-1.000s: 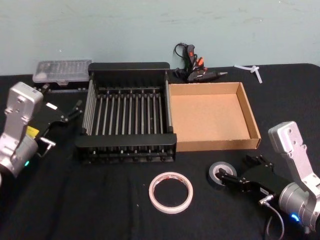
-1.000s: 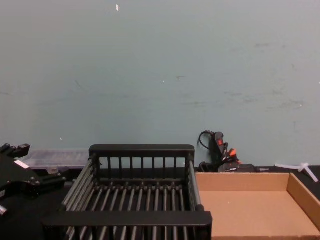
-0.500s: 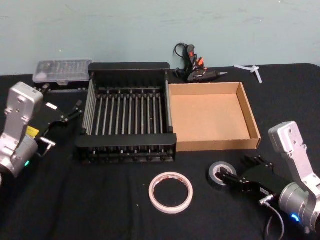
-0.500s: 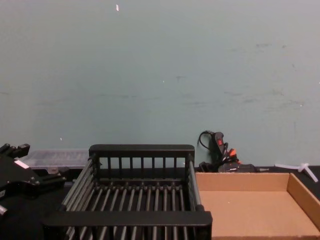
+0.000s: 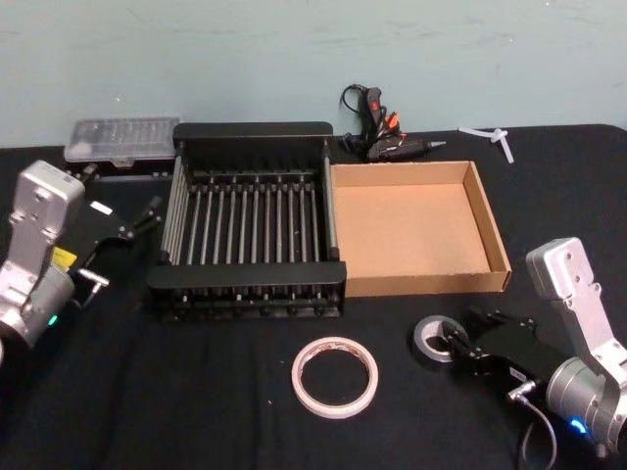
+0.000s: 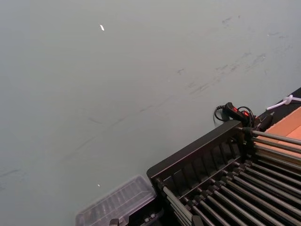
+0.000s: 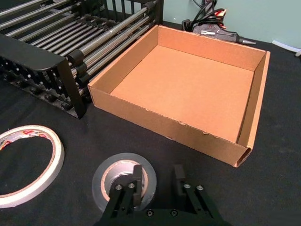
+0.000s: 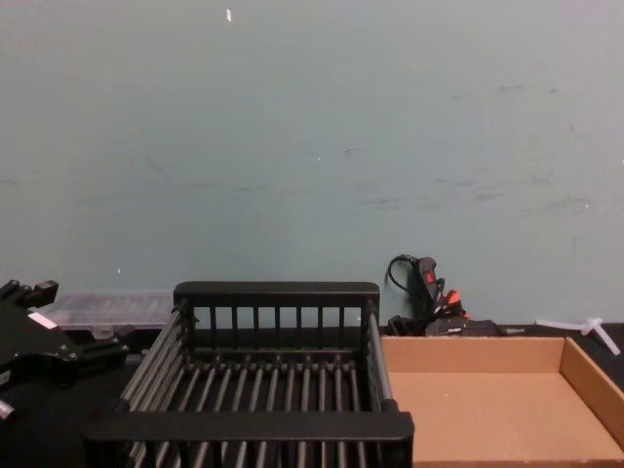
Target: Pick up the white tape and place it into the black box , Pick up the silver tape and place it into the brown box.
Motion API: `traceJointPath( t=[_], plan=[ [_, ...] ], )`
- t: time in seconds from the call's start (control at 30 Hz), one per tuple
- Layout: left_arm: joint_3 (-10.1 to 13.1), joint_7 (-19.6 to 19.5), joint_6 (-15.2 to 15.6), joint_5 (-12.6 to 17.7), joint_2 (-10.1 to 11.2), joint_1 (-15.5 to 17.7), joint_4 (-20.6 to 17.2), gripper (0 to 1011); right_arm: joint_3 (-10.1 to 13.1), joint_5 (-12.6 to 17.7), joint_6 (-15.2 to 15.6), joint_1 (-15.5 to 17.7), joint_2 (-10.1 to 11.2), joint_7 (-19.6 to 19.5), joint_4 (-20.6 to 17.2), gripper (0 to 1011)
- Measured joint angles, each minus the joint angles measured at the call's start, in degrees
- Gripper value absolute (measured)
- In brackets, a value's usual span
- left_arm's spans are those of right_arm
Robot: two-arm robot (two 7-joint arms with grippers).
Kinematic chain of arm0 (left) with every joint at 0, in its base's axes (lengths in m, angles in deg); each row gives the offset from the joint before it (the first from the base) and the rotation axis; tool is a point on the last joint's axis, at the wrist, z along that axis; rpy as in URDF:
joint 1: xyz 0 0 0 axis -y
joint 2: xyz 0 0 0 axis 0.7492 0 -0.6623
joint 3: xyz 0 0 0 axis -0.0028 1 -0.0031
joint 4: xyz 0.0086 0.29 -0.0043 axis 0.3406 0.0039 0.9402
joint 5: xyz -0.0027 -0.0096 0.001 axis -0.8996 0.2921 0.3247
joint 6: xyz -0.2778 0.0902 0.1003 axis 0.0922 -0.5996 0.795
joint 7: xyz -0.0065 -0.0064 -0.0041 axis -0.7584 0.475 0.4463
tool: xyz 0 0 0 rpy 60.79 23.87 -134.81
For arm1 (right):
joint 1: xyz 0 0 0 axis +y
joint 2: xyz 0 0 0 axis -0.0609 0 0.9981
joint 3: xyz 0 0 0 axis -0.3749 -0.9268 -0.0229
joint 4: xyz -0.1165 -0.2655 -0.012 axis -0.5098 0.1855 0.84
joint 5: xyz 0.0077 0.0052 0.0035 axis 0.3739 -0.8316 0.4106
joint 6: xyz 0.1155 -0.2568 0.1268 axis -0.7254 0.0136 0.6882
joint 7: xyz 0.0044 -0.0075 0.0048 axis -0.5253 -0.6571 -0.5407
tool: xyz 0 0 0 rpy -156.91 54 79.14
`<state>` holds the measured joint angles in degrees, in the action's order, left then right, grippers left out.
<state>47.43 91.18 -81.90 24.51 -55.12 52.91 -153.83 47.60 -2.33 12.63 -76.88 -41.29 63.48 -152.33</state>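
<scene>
On the black-clothed table (image 5: 196, 392), the right tool (image 7: 155, 181) straddles the small dark grey-silver tape roll (image 7: 123, 179) near the front edge, fingers closing, one inside its core, not clamped. The wide white tape ring (image 5: 334, 376) lies beside it. Black slatted crate (image 5: 250, 225) and shallow tan cardboard tray (image 5: 416, 227) sit behind. The left tool (image 5: 147, 213) idles, spread, by the crate.

The right tool (image 7: 157, 181) straddles the silver tape's (image 7: 123, 182) rim, one finger in its core. Beyond lie the brown box (image 7: 175, 129), black box (image 7: 44, 59) and white tape (image 7: 29, 165).
</scene>
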Motion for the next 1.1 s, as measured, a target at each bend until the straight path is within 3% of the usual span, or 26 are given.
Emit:
traceJointPath(
  t=[0.27, 0.37, 0.6, 1.1],
  plan=[
    [0.00, 0.00, 0.00, 0.00, 0.00, 0.00, 0.00, 1001, 0.00, 0.03, -0.01, 0.00, 0.00, -0.01, -0.01, 188],
    [0.00, 0.00, 0.00, 0.00, 0.00, 0.00, 0.00, 1001, 0.00, 0.03, -0.02, 0.00, 0.00, -0.01, -0.01, 145],
    [0.00, 0.00, 0.00, 0.00, 0.00, 0.00, 0.00, 1001, 0.01, 0.03, -0.02, 0.01, -0.01, 0.00, -0.01, 145],
    [0.00, 0.00, 0.00, 0.00, 0.00, 0.00, 0.00, 1001, 3.27, 1.96, -2.63, 1.50, -0.19, 3.20, -3.75, 145]
  ],
)
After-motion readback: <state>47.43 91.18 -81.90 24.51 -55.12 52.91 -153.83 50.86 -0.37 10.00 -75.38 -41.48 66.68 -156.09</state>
